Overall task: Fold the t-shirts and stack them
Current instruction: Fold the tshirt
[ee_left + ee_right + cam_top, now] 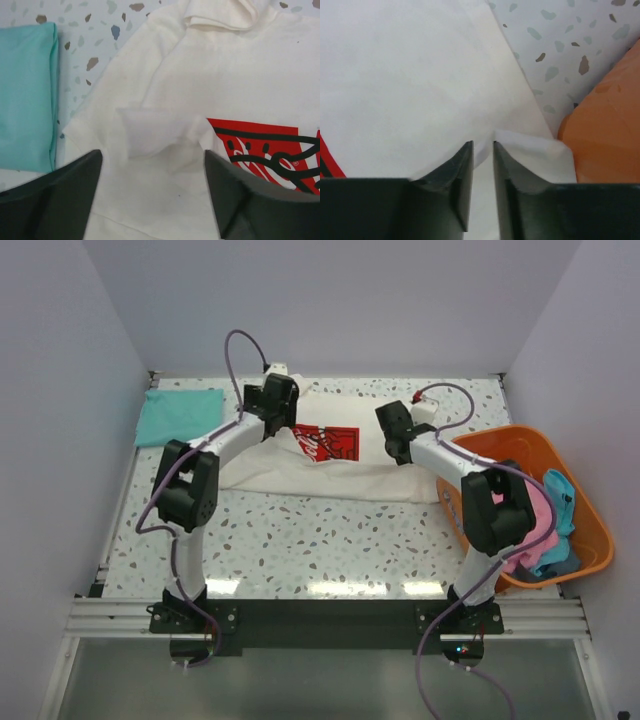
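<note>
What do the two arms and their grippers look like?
The left arm and right arm have white links, black joints and black bases. A purple cable loops along each. The fingers are dark grey and wedge-shaped.

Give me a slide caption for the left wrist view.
Left gripper open over the cream t-shirt, its red print at right, the folded teal t-shirt at left.

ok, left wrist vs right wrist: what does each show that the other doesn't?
Left wrist only: folded teal shirt beside the cream shirt, the collar, left gripper wide open above the cloth. Right wrist only: orange basket wall, right gripper barely parted at a raised fold of cloth. Both: cream shirt, its red print (only a sliver in the right wrist view), speckled table.
</note>
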You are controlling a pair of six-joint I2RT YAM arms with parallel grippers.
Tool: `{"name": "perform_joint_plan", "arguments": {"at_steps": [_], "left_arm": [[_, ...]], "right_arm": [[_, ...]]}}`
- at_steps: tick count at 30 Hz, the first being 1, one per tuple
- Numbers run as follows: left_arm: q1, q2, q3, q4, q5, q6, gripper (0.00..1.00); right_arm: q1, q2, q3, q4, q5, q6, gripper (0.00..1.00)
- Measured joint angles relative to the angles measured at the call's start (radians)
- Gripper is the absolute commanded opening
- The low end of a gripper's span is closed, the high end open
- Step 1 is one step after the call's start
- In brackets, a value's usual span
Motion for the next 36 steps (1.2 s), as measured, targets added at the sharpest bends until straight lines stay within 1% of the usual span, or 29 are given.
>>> {"name": "perform_joint_plan", "arguments": {"at_steps": [2,3,5,6,7,10,15,17,19,22,25,31,36], "left_arm": [[0.005,0.023,0.028,-0.01,0.003,-0.011,1.0],[0.008,0.024,0.034,-0.019,0.003,-0.013,1.0],[0.014,0.018,0.041,-0.027,0.003,-0.013,1.0],[0.015,0.011,0.041,-0.03,0.003,-0.014,1.0],[0.015,0.002,0.04,-0.039,0.003,-0.016,1.0],[0.015,-0.08,-0.017,-0.046,0.007,-0.039,1.0],[0.016,-0.307,-0.207,-0.062,0.029,-0.126,1.0],[0.016,-0.364,-0.278,-0.067,0.04,-0.174,1.0],[0.017,-0.389,-0.342,-0.076,0.052,-0.206,1.0],[0.029,-0.391,-0.45,-0.076,0.084,-0.249,1.0],[0.071,-0.37,-0.526,-0.078,0.134,-0.278,1.0],[0.213,-0.305,-0.576,-0.035,0.251,-0.33,1.0],[0.23,-0.319,-0.61,-0.013,0.256,-0.359,1.0]], "right_arm": [[-0.005,0.025,0.034,-0.008,-0.008,-0.011,0.55],[-0.007,0.031,0.045,-0.01,-0.019,-0.017,0.64],[-0.007,0.032,0.059,-0.013,-0.027,-0.028,0.7],[-0.007,0.031,0.067,-0.014,-0.034,-0.037,0.71],[-0.007,0.029,0.071,-0.014,-0.047,-0.042,0.8],[-0.003,0.013,0.069,-0.014,-0.089,-0.066,0.92],[0.05,-0.047,0.013,-0.003,-0.157,-0.101,0.93],[0.095,-0.067,-0.023,0.01,-0.187,-0.11,0.93],[0.138,-0.07,-0.051,0.021,-0.221,-0.116,0.93],[0.177,-0.06,-0.087,0.029,-0.275,-0.115,0.93],[0.177,-0.042,-0.122,0.047,-0.307,-0.114,0.93],[0.166,-0.008,-0.187,0.088,-0.343,-0.107,0.93],[0.166,-0.014,-0.215,0.142,-0.358,-0.101,0.93]]}}
